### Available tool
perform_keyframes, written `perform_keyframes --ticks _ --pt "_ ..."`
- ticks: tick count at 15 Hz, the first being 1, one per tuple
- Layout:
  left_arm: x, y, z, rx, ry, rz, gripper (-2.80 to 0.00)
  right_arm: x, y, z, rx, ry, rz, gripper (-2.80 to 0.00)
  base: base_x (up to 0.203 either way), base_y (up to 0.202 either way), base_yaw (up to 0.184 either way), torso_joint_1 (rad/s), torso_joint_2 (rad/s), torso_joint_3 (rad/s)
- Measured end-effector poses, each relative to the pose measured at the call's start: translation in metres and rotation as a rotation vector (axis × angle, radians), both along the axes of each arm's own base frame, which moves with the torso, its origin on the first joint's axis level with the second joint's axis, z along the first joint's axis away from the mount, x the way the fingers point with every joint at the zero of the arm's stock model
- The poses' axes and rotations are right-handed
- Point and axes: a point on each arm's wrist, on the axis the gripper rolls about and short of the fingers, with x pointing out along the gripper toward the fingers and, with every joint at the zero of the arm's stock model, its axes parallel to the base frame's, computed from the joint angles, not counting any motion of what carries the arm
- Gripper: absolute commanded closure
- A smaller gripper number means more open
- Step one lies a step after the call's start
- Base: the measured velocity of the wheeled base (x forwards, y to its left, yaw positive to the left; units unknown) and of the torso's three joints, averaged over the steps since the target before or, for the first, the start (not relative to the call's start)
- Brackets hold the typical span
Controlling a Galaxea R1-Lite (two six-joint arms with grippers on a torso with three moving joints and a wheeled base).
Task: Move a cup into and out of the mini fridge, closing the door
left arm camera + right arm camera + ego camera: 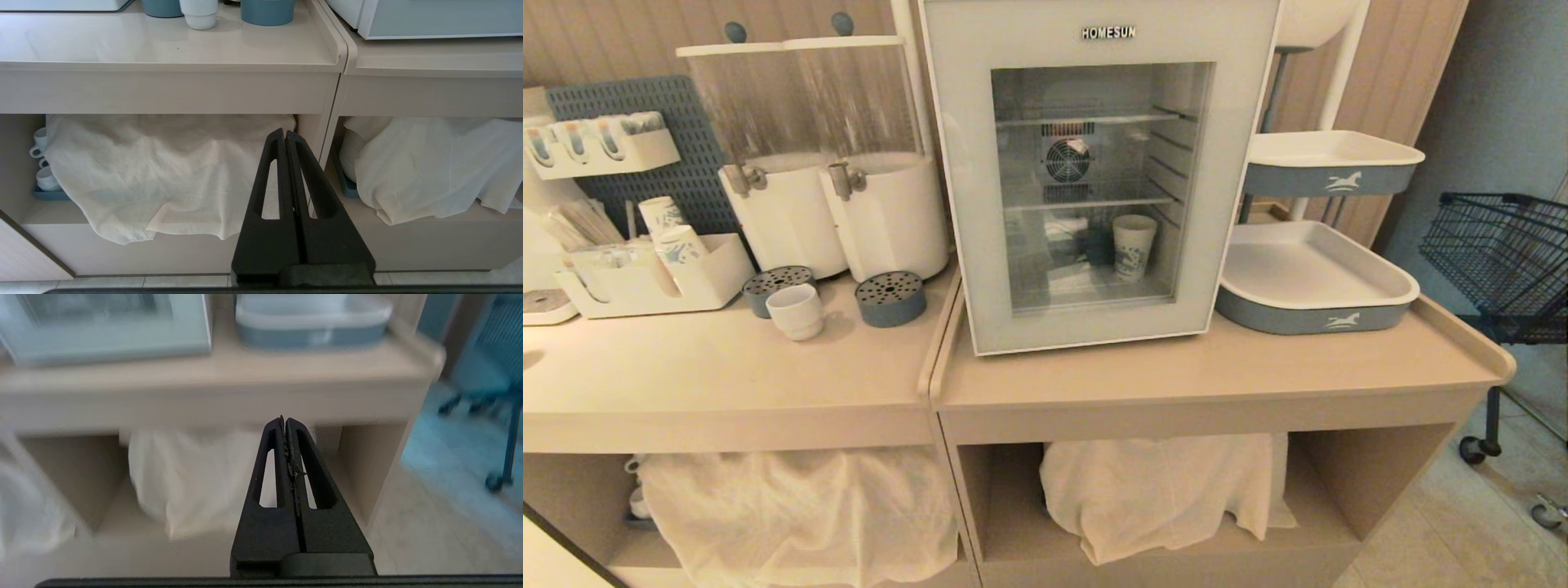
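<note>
Cup is untouched: the left gripper and right gripper hang low before the cabinets, fingers pressed together, empty. It stands on the left counter near the dispensers. Right of it, the mini fridge seems closed, door flush.

Beige counter under cup, mini fridge

Two white dispensers stood at ten o'clock on the counter, with round blue drip trays just below them. Stacked trays sat at three o'clock, a wire cart beyond. White cloths draped the shelves at six o'clock.
</note>
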Motion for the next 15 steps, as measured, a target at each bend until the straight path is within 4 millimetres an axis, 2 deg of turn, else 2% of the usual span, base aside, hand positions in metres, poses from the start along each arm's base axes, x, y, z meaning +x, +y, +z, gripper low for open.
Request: perform_keyframes --ticks 6,11,15 --pt "0.0 0.0 -0.0002 0.002 0.002 0.0 0.0 -0.0004 -0.0001 -0.0025 0.036 0.029 -0.005 0.0 0.001 0.013 0.0 0.0 0.0 0.0" --pt "0.0 0.0 -0.0002 0.002 0.002 -0.002 0.0 -0.0003 -0.0001 -0.0024 0.038 0.028 -0.007 0.0 -0.002 0.178 0.004 0.003 0.0 0.005" --pt "0.0 0.0 -0.0003 0.002 0.002 -0.001 0.0 -0.0004 -0.0001 -0.0025 0.038 0.029 -0.006 0.0 -0.111 0.151 0.0 0.005 0.0 -0.001"
